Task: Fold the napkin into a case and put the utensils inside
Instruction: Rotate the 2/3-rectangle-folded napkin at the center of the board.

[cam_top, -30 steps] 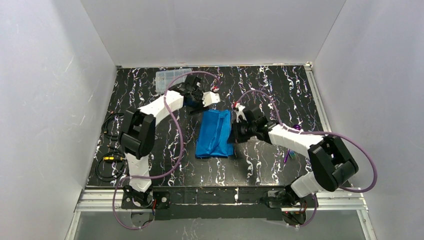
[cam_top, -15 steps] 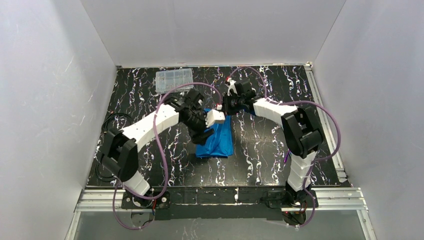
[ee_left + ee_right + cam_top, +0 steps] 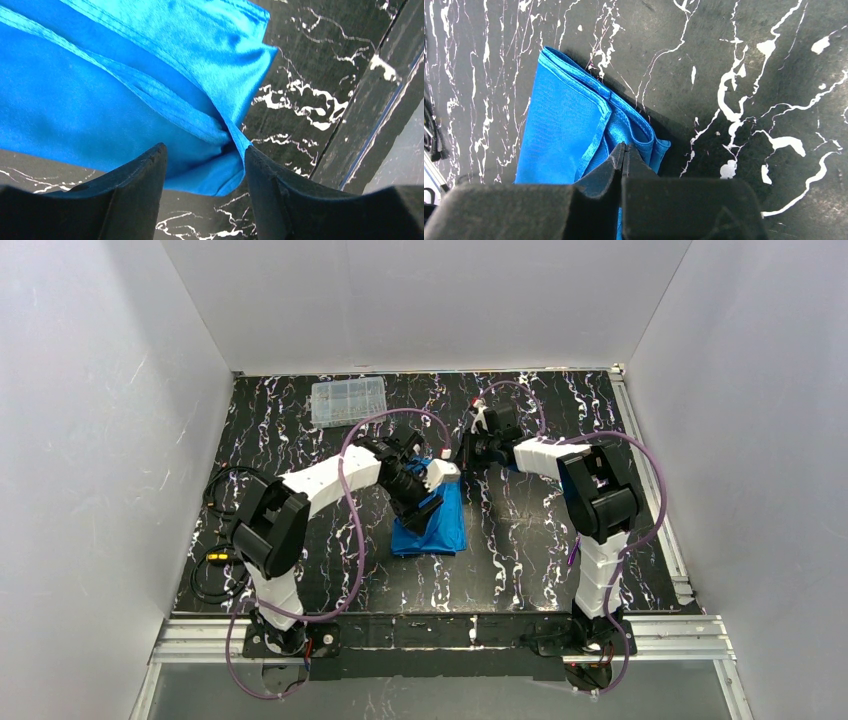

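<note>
1. The right gripper (image 3: 624,150) has its fingers pressed together at a folded corner of the napkin (image 3: 559,125). A sliver of blue shows between them, so we judge it a pinch on the upper layers.
2. The left gripper (image 3: 204,150) has its fingers spread, straddling another corner of the napkin (image 3: 100,100). The cloth lies in the gap, and neither finger visibly presses it.
3. Risk: the pinch sits close to the hem. If it catches only one layer, a lift would probably peel the fold open rather than carry it.
4. Risk: the cloth looks slick. A pull from the right with nothing holding the left side could drag the whole stack across the table (image 3: 520,550) and skew its edges.
5. Risk: the two grippers work close together at opposite ends of the napkin, so a crossing move could foul the cables or bump the fingers.
6. Look: the cloth is bright blue, thin and faintly shiny. Its stitched hems are stacked in offset lines, with soft ridges rather than crisp creases.
7. Place: the napkin (image 3: 432,525) lies mid-table between the arms as a narrow band running near to far, well apart from the clear box (image 3: 347,400). We cannot pick out the utensils.
</note>
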Available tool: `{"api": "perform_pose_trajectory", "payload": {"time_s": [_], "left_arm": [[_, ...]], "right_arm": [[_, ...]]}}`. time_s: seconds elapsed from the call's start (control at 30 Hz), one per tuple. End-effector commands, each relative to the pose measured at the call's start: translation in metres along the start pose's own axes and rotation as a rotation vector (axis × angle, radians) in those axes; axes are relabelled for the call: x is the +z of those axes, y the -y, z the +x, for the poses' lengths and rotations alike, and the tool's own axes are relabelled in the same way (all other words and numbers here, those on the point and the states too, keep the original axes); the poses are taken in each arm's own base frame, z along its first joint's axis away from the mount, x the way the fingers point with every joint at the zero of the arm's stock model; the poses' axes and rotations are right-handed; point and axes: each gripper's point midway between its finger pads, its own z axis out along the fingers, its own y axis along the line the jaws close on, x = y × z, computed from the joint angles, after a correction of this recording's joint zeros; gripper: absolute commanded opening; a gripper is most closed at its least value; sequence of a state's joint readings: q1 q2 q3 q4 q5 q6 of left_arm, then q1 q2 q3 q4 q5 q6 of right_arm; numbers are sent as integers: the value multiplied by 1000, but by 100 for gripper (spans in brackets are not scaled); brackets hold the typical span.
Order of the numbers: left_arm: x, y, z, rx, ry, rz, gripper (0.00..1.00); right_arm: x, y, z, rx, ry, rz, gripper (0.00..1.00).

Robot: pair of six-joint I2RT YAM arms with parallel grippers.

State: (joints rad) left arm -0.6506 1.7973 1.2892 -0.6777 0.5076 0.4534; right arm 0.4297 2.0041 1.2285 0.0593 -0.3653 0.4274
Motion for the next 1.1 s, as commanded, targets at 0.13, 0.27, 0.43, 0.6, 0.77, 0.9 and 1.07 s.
{"api": "perform_pose_trajectory", "payload": {"time_s": [0.13,0.27,0.43,0.6,0.77,0.9,1.07], "left_arm": [[14,-1,-23,-65,35,36,55],[24,-3,-21,-71,15,52,55],[30,-2,-17,-77,5,76,54],[30,5,-19,-90,15,107,35],[33,5,-14,-70,4,110,17],[31,-7,1,40,-39,41,14],[24,-18,36,201,-153,-14,19]], "right_arm": [[6,21,3,6,34,52,1],[4,30,11,21,38,94,1],[-2,36,14,30,53,134,1],[-10,40,15,53,84,166,1],[-13,39,18,87,102,163,1],[-19,36,20,101,107,168,1],[-35,36,24,129,123,204,1]]}}
